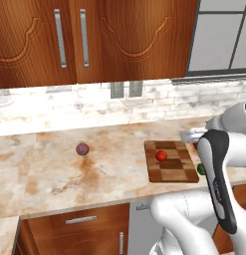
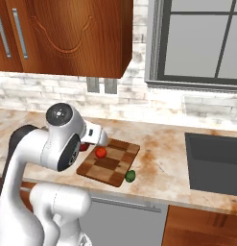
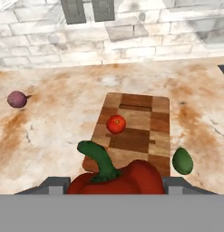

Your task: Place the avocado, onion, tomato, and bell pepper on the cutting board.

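Note:
My gripper is shut on the bell pepper, a dark red lumpy fruit with a curved green stem, held between the two fingertips. It hangs just above one end of the cutting board, a brown checkered wooden rectangle. The bright orange-red tomato rests on the board. On the counter, the dark green avocado lies beside a corner of the board. The purple onion sits alone on the counter, far from the board.
A dark sink is sunk into the counter past the board. The brick wall with two outlets rises behind it. My own arm stands beside the board near the counter's front edge. Bare marble counter lies between onion and board.

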